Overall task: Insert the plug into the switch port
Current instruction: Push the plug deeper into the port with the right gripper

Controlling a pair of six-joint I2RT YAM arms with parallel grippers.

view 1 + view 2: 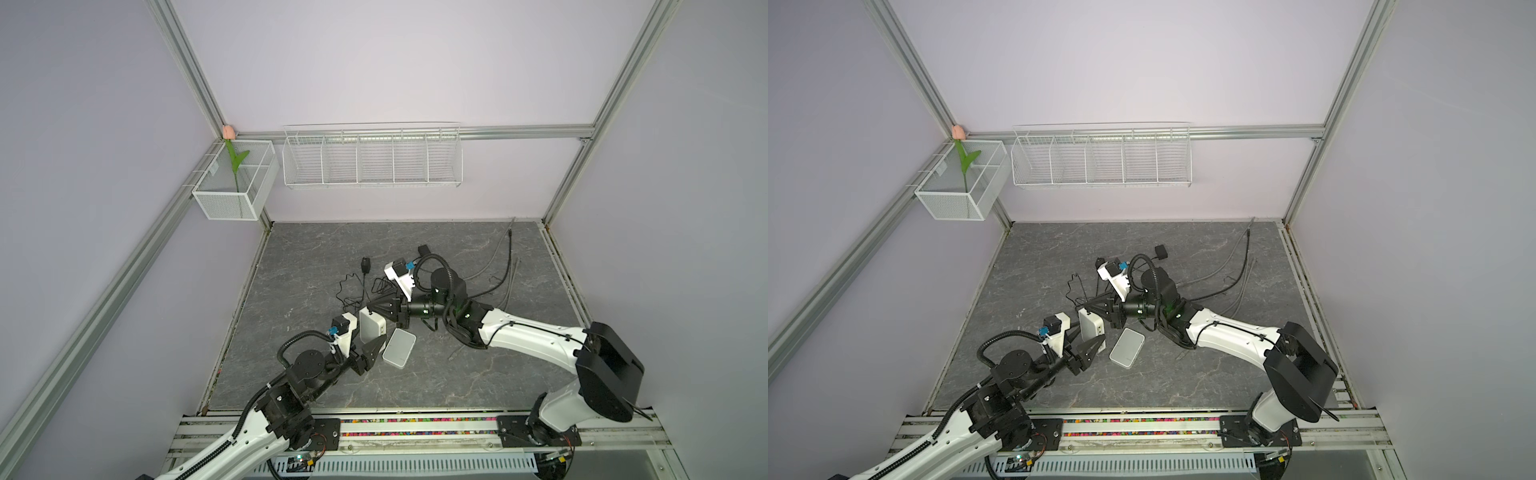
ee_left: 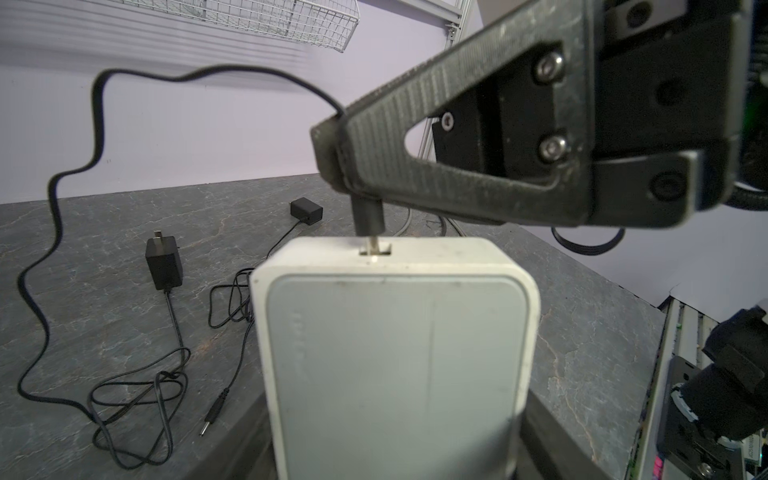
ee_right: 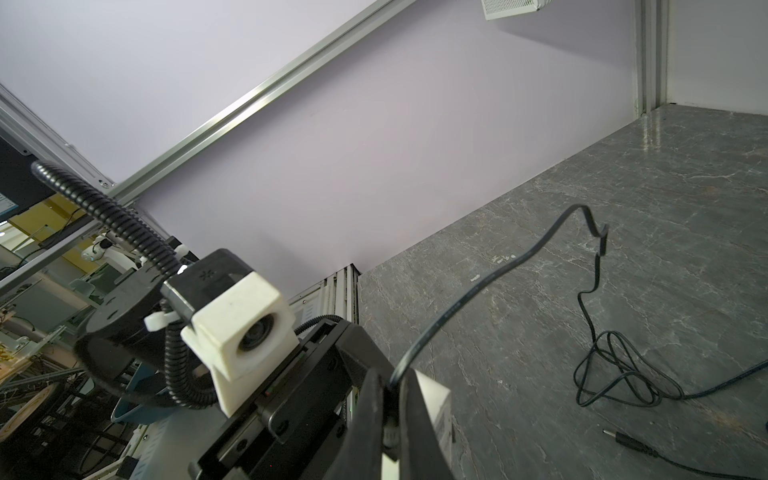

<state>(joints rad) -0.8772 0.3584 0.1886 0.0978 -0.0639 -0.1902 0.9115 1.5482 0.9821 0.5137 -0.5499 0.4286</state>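
Over the middle of the bench (image 1: pixel 457 374): right gripper (image 2: pixel 332 158) has its jaws together, clamped on the black plug (image 2: pixel 368 212) right at the fingertips. The cable (image 2: pixel 95 124) leaves behind the tips, arcs up, then drops to the bench. The plug's metal tip is in the port (image 2: pixel 376 248) on the narrow edge of the white switch (image 2: pixel 395 353). The plug body is just clear of the casing, with bare metal showing between them.

Left gripper (image 1: pixel 368 340) is partly spread and clamped across the switch body. It holds the switch off the bench, port edge toward the right gripper. In both top views the right gripper's fingers hide the plug.

- Just beside the left gripper, on the right side: second white box (image 1: pixel 399 347), flat on the bench, apart from both grippers.
- Toward the back edge: two black power adapters (image 2: pixel 163 262) (image 2: pixel 306 211) with tangled thin leads, and a loose barrel plug (image 2: pixel 212 419).
- Toward the back right corner: grey cables (image 1: pixel 513 270).
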